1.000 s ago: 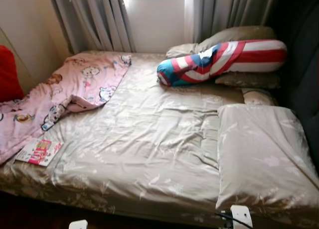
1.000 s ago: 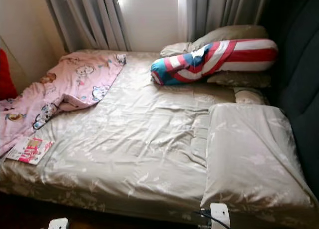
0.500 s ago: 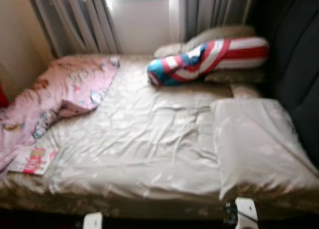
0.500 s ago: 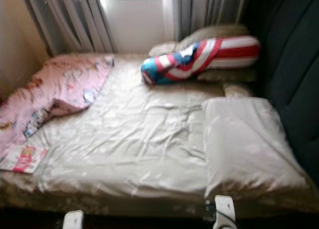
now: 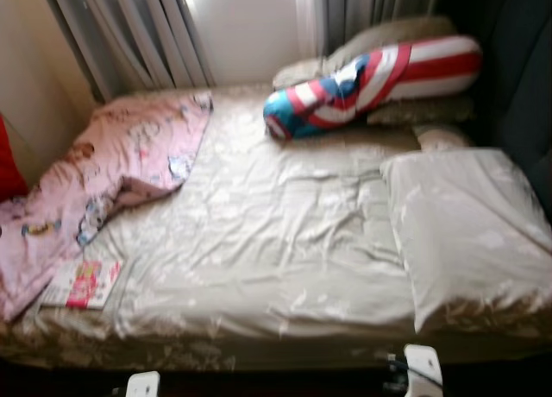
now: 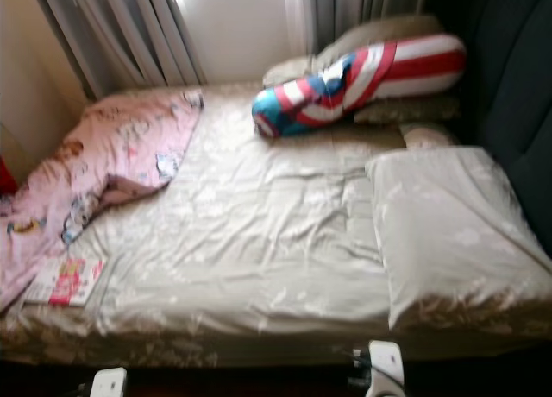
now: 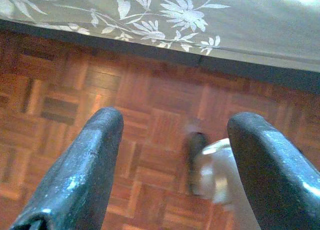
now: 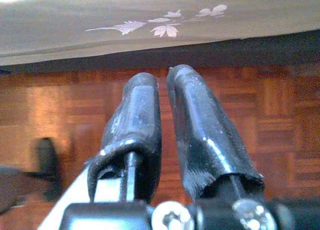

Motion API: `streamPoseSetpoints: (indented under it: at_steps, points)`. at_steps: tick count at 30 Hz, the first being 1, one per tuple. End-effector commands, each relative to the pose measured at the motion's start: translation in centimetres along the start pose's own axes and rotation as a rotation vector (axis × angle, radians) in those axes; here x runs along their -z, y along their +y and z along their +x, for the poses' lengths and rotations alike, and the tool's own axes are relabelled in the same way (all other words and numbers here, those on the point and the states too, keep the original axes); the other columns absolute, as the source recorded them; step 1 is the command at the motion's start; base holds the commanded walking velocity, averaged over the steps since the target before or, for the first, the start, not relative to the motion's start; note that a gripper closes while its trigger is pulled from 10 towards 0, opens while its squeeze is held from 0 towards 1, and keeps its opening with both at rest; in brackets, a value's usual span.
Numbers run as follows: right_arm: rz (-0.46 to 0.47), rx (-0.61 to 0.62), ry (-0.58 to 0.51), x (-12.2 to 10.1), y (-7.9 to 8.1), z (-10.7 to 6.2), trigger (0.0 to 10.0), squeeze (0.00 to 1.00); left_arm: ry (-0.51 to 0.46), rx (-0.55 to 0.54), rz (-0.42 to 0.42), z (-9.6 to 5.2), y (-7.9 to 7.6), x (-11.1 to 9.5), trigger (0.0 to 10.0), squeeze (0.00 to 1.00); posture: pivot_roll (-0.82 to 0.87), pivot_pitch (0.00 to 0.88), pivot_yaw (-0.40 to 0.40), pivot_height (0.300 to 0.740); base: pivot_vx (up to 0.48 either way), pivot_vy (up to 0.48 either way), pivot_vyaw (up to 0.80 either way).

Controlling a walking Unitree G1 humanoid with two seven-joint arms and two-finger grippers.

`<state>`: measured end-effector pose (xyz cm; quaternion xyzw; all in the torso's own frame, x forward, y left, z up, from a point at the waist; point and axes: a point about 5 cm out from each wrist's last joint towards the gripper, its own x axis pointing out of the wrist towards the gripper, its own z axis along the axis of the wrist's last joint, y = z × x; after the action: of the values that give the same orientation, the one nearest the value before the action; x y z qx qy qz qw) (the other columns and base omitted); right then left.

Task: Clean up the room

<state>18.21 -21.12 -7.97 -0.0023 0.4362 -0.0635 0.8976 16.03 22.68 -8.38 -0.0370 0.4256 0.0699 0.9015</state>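
Note:
A bed (image 5: 285,242) with a wrinkled beige sheet lies before me. A pink cartoon blanket (image 5: 121,164) is bunched on its left side. A pink and white magazine (image 5: 84,283) lies near the bed's front left corner. A red, white and blue striped bolster (image 5: 371,79) rests across the far end, on beige pillows (image 5: 405,36). A large beige pillow (image 5: 470,229) lies at the right. Both arms hang low by the bed's front edge, over parquet floor (image 7: 75,90). My left gripper (image 7: 175,120) is open with nothing in it. My right gripper (image 8: 164,77) is shut and holds nothing.
Grey curtains (image 5: 129,34) and a bright window wall stand behind the bed. A dark padded headboard (image 5: 526,78) runs along the right. A red cushion (image 5: 9,160) shows at the left edge. The flowered bed skirt (image 7: 165,15) hangs just ahead of the grippers.
The whole picture has swung slightly and is sharper, so the camera moved. Nothing on the bed has shifted, and both arms still hang low.

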Motion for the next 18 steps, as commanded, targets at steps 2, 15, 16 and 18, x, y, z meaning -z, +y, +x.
streamPoseSetpoints:
  at_steps: [2, 15, 16, 18]
  points:
    - [-0.030, -0.039, 0.012, 0.2, 0.9, 0.0, 10.0, 0.00, 0.030, -0.020, -0.023, -0.3, 0.4, 0.8, 10.0, 0.00, -0.14, 0.041, 0.045, 0.740, 0.000, 0.307, 0.00]
    - [-0.108, -0.045, -0.012, -1.0, -0.4, 0.2, 10.0, 0.00, 0.063, -0.010, -0.053, -0.2, -1.1, 1.7, 10.0, 0.00, -0.12, 0.039, -0.003, 0.740, 0.000, 0.316, 0.00]
    - [-0.109, -0.046, -0.012, -1.1, -0.4, 0.2, 10.0, 0.00, 0.060, -0.008, -0.053, -0.2, -1.2, 1.6, 10.0, 0.00, -0.12, 0.039, 0.000, 0.740, 0.000, 0.480, 0.00]
    - [-0.109, -0.045, -0.011, -1.1, -0.3, 0.2, 10.0, 0.00, 0.050, 0.003, -0.052, 0.1, -2.3, 1.3, 10.0, 0.00, -0.11, 0.042, 0.008, 0.740, 0.000, 0.480, 0.00]
